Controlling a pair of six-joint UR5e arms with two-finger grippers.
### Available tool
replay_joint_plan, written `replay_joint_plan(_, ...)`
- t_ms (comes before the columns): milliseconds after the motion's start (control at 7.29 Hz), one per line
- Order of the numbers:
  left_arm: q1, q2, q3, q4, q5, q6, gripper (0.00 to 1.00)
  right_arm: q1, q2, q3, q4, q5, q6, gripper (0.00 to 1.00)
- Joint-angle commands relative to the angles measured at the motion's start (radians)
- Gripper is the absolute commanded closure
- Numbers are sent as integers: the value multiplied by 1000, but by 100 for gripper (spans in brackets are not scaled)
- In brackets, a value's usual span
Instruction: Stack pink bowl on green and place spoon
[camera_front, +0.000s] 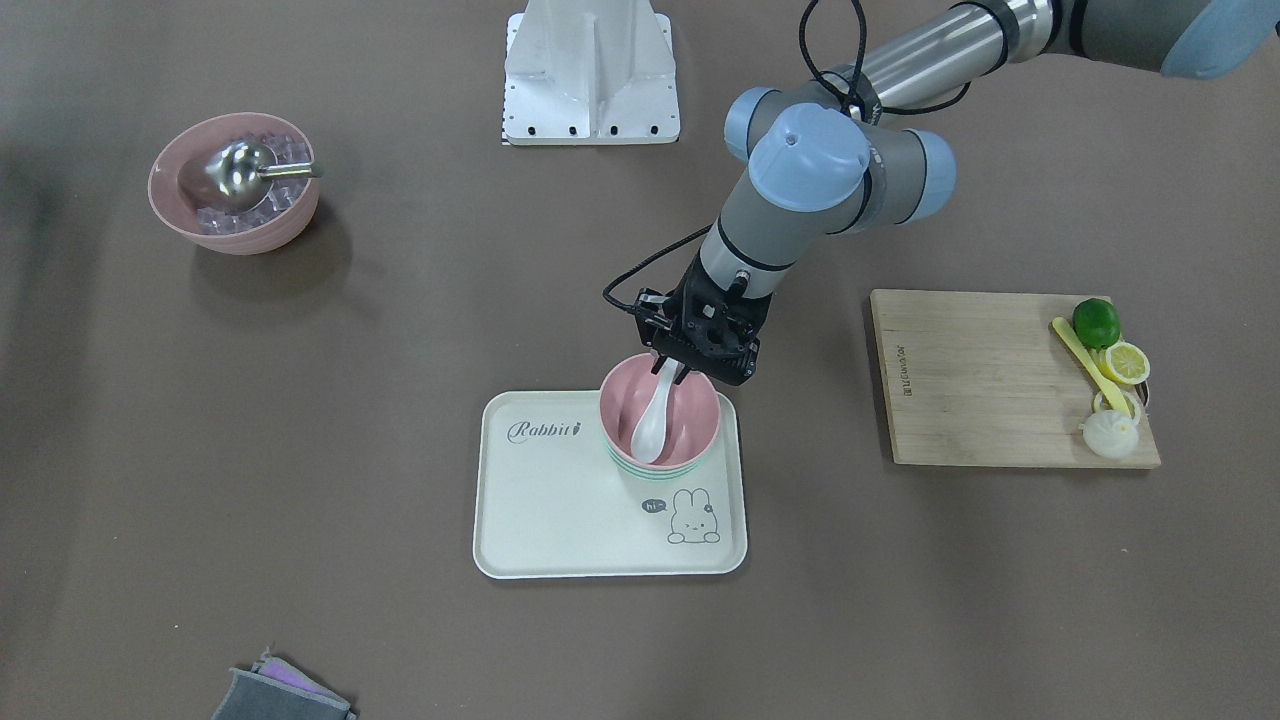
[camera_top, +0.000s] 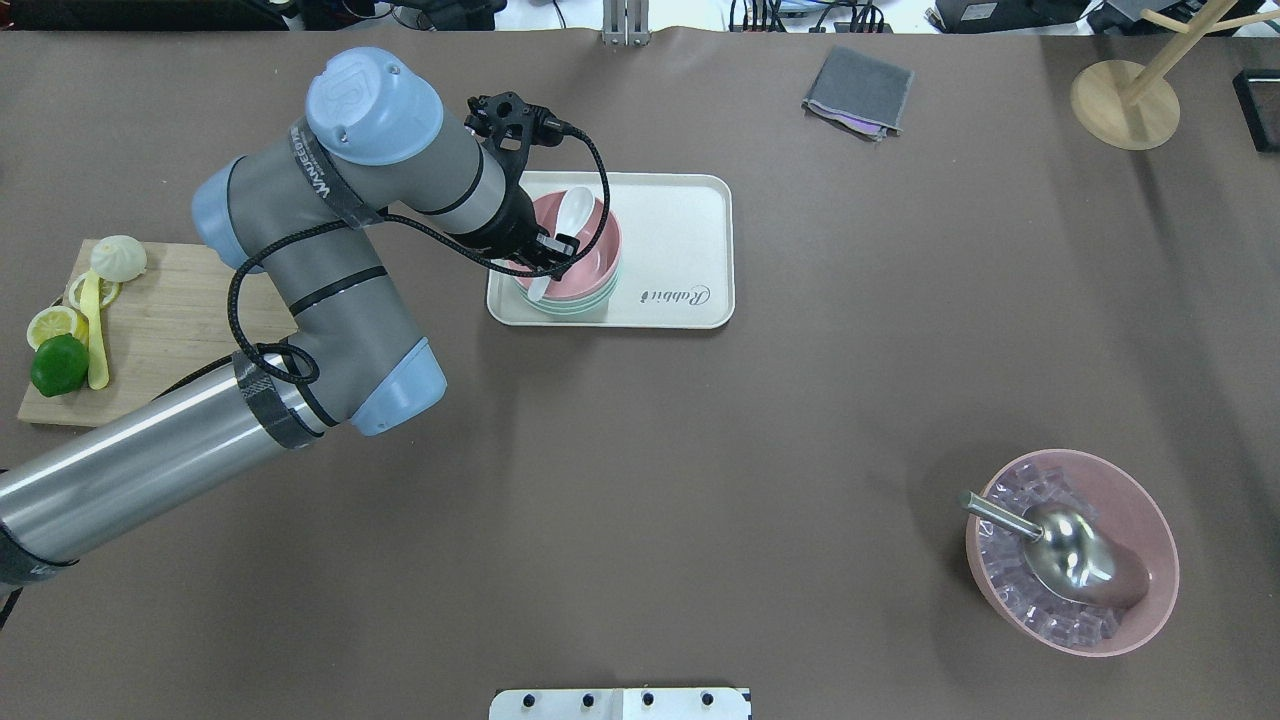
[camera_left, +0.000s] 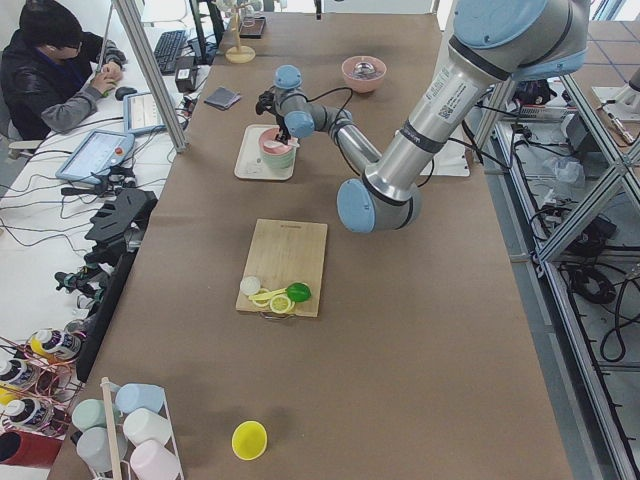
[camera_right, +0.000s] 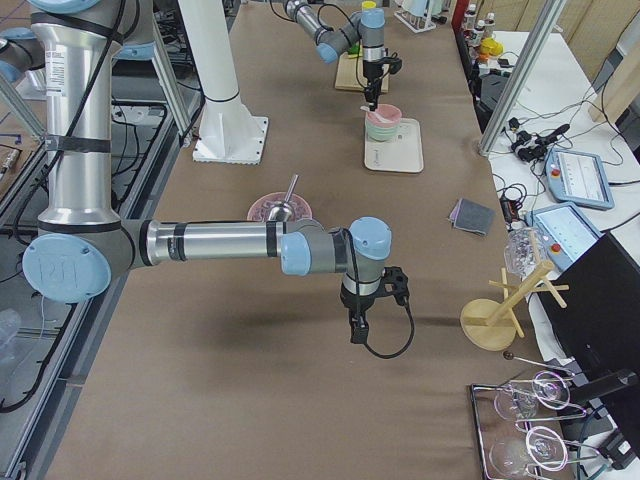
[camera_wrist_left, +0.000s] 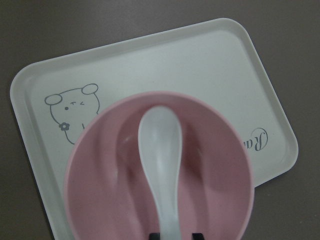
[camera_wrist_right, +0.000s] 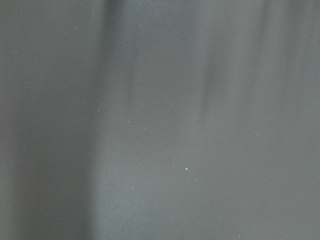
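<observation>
we find the tray (camera_front: 540, 500) bare across the half toward the robot's right, so there is room to come straight down there. its other end is filled by the pink bowl (camera_front: 695, 430) stacked on the green bowl (camera_front: 655, 470), with the spoon (camera_front: 650, 425) lying inside. the left gripper (camera_front: 672, 372) hangs over that bowl's robot-side rim, its fingers either side of the spoon handle and its cable looping beside it. the cutting board (camera_front: 980, 380) lies well apart on the tray's robot-left side, and the grey cloth (camera_top: 858, 90) lies well beyond the tray's far edge.

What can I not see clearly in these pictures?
Green bowl: hidden under the pink bowl; only its rim shows, front-facing view.
Left gripper: fingertips cut off by left wrist view's bottom edge; hold on spoon unclear.
</observation>
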Motion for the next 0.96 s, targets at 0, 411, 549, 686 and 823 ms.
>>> replay_joint_plan(0,1,4,-3,-22,0,2,25,0,-2,-1,0,0,0,0)
replay_joint_plan(411,-76,113,-110,-10,-47,24,7,21,0,10,-50,5,-3,0)
replay_joint_plan(549,-176,188,-143,1,-137,125,3,43,1,20,-101,2,-5,0)
replay_joint_plan(686,-277,241,-151,33,-211,231,3,64,-8,22,-107,3,-5,0)
replay_joint_plan(823,-363,273,-156,97,-257,358,2,72,-16,22,-107,5,-5,0)
